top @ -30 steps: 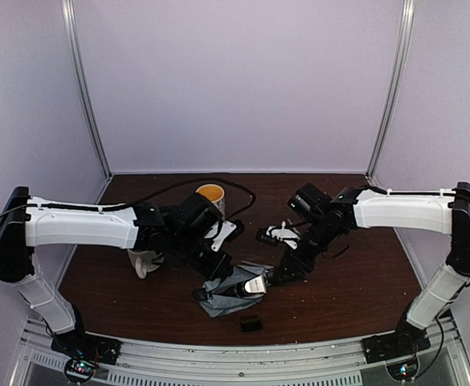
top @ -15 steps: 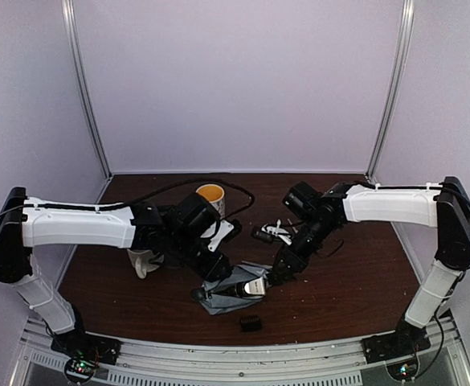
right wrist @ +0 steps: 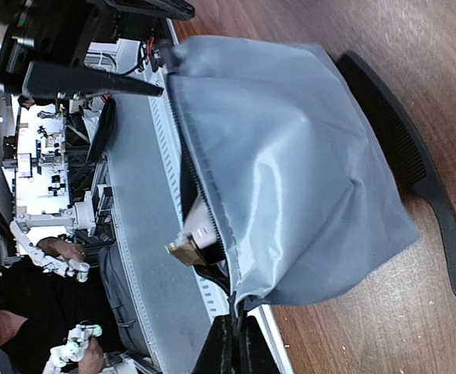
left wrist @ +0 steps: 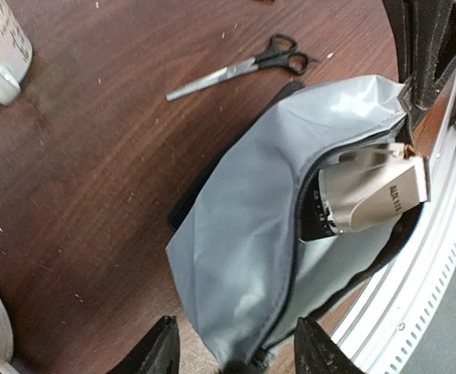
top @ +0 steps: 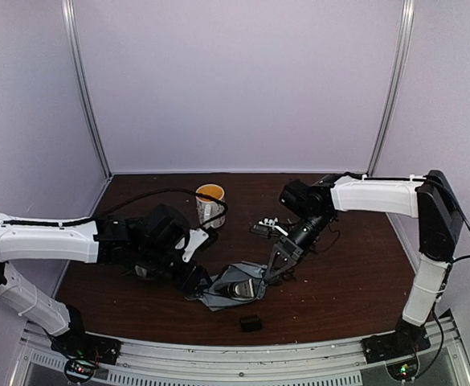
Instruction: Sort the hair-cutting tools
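The right gripper has its jaws closed, pinching the right-hand corner of the grey pouch at the zip edge and holding that corner lifted off the table. The left gripper is at the pouch's left end with its jaws well apart. The tip of the fabric lies between the two fingers, and neither finger presses it.

The pouch sits in the middle of the table, towards the near edge, with its zip open. The silver-and-black clipper lies in the mouth, its silver body partly sticking out on the near-right side. The black comb lies flat on the wood under the pouch, with its teeth and handle showing past the far edge of the fabric. One pair of black-handled scissors lies on the table beyond the pouch, apart from it. The small black clipper guard sits alone by the near edge. A cream mug stands further back.
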`<move>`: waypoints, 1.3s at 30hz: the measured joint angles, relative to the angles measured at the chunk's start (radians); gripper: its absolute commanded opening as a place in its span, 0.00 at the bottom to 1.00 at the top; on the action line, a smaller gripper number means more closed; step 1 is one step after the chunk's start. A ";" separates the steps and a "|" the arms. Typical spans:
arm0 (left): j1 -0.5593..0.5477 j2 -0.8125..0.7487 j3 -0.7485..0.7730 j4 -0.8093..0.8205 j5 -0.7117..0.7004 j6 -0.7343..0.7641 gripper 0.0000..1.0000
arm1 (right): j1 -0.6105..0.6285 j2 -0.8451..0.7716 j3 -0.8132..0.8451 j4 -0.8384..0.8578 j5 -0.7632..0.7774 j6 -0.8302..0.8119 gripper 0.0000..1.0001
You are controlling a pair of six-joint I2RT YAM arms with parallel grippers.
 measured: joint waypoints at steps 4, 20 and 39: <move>-0.013 0.039 -0.010 -0.009 -0.012 -0.003 0.61 | 0.000 0.043 0.019 -0.025 -0.005 -0.001 0.00; 0.001 -0.158 -0.185 -0.059 0.080 -0.102 0.48 | 0.000 0.042 0.029 -0.048 -0.008 -0.012 0.00; 0.053 -0.367 -0.245 -0.035 0.147 -0.249 0.00 | 0.016 0.123 0.187 -0.085 0.039 -0.033 0.01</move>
